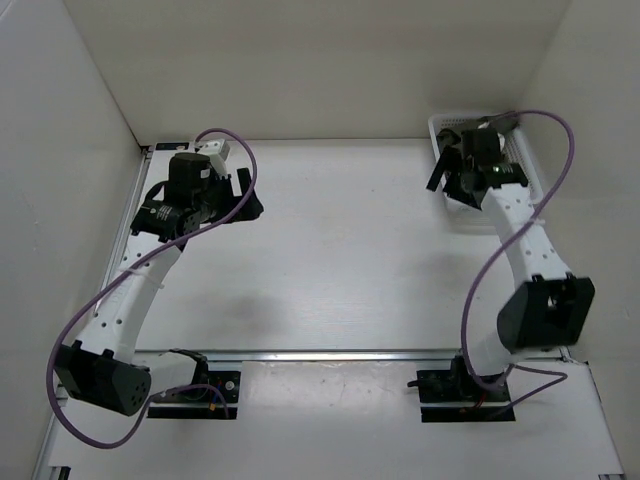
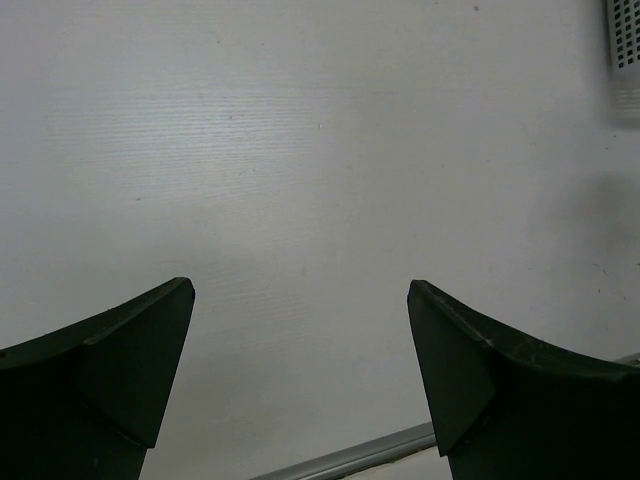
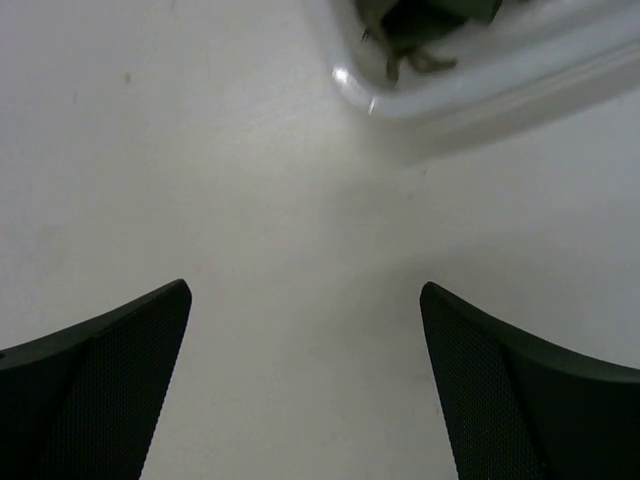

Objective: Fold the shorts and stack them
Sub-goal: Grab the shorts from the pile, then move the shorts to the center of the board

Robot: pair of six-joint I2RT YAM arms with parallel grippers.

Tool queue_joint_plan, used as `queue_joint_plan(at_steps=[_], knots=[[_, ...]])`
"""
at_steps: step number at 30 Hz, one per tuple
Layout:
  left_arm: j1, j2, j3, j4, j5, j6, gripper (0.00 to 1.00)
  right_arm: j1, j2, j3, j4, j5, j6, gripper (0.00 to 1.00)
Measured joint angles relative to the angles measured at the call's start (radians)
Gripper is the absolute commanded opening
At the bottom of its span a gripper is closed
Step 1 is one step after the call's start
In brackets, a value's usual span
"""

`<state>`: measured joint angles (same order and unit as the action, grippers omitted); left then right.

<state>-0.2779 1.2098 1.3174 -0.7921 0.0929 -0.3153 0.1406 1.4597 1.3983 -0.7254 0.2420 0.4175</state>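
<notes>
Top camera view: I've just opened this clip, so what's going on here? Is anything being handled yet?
Nothing is held at this moment. The right gripper is open and hovers over the table just beside the white basket in the far right corner. Dark olive fabric, apparently the shorts, lies bunched inside that basket. The left gripper is open too, at the far left, with only bare tabletop under it. Folding has not begun.
</notes>
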Motion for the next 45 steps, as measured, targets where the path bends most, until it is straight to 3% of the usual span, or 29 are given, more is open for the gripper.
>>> queue_joint_plan(at_steps=[11,19,20,24,25,27,32,38,45], knots=[[0.000,0.119,0.014,0.000,-0.019,-0.022,1.00,-0.178,0.653,0.683,-0.056,0.060,0.051,1.00],[0.000,0.232,0.048,0.005,-0.028,-0.037,1.00,-0.272,1.022,1.044,-0.080,0.045,0.070,0.94],[0.000,0.248,0.051,0.005,-0.029,-0.037,1.00,-0.280,1.056,1.070,-0.079,0.044,0.072,0.89],[0.000,0.297,0.070,0.003,-0.030,-0.037,1.00,-0.290,1.114,1.087,-0.060,0.040,0.072,0.38],[0.000,0.306,0.079,0.002,-0.031,-0.037,1.00,-0.289,1.115,1.087,-0.055,0.034,0.072,0.13],[0.000,0.319,0.098,0.002,-0.033,-0.037,1.00,-0.286,1.112,1.086,-0.042,0.018,0.078,0.00],[0.000,0.325,0.131,0.004,-0.032,-0.037,1.00,-0.279,1.033,1.039,-0.026,-0.012,0.100,0.00],[0.021,0.323,0.133,-0.017,-0.030,-0.045,1.00,-0.229,0.747,1.017,-0.023,-0.046,0.032,0.00],[0.181,0.282,0.091,-0.066,-0.003,-0.077,1.00,0.021,0.320,1.026,0.062,-0.151,-0.067,0.00]])
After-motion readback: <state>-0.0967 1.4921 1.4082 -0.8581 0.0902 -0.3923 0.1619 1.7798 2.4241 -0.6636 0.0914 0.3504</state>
